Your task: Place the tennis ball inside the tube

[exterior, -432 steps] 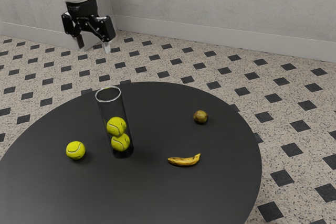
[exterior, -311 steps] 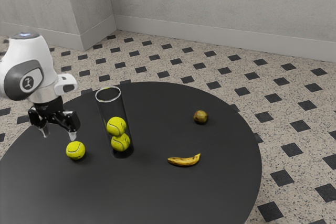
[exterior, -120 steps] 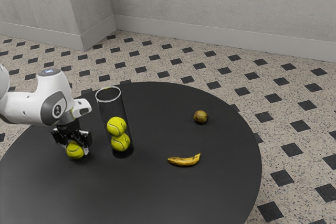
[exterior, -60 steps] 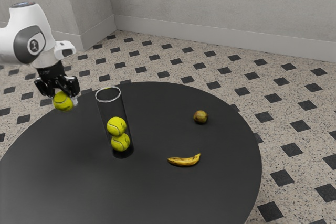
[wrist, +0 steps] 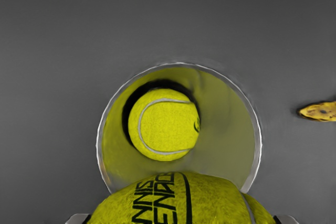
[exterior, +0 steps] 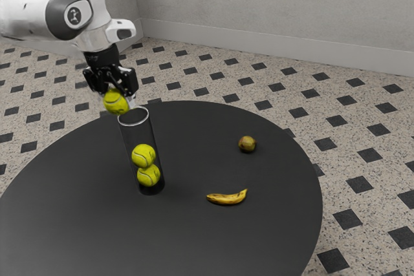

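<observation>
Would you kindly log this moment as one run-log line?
gripper: shut on tennis ball | tennis ball: by mouth of tube, not inside | tube: upright, two balls inside | banana, round fruit: on table

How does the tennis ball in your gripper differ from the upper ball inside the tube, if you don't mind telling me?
The held ball is clamped in my gripper, outside the tube; the upper ball rests inside, on the lower ball. In the wrist view, the held ball shows large black lettering, while the upper ball shows only a small dark mark near its edge. Both are yellow-green.
</observation>
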`<action>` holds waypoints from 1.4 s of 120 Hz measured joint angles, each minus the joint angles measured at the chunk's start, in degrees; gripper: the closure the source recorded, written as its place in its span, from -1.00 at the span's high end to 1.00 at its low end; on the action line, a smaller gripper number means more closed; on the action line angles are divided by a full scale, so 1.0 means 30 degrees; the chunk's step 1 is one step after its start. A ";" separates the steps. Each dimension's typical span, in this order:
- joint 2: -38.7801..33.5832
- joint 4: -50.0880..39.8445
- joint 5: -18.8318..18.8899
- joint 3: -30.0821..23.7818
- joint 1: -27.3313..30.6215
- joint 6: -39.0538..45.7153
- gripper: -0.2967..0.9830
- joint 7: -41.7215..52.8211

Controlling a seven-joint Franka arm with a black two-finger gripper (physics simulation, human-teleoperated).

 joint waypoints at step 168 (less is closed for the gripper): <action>-0.0281 0.4450 0.0640 0.4052 -0.4480 -0.2875 0.52 0.0910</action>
